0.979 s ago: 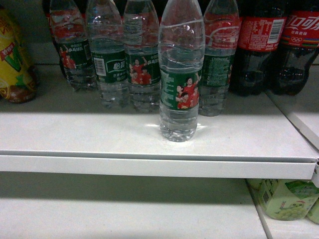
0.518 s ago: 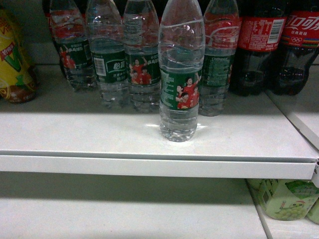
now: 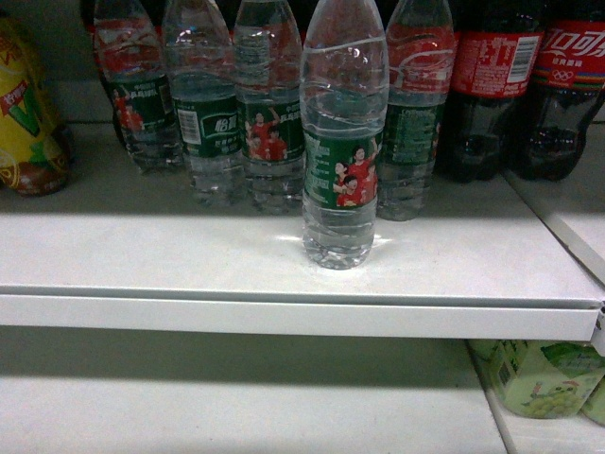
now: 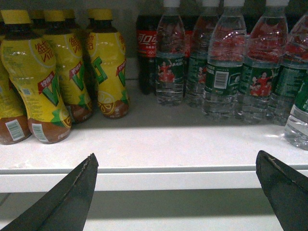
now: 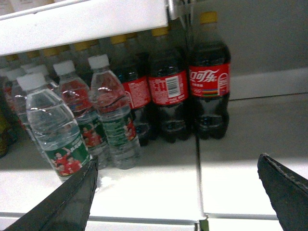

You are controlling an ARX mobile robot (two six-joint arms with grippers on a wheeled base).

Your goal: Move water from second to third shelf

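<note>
The water point(image 3: 343, 142) stood alone ahead of its row, easy to reach, and both my grippers, left point(image 4: 175, 192) and right point(image 5: 178, 192), hung spread wide and empty before the shelf point(image 3: 284, 317).

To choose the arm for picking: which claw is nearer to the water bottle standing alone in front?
Probably the right. The front water bottle stands just left of the open right claw; it lies far off to the right of the left claw.

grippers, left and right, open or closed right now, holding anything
Left gripper: open, jaws spread wide, holding nothing, facing the white shelf.
Right gripper: open, jaws wide apart, empty, near the clear ribbed green-labelled water bottle.
</note>
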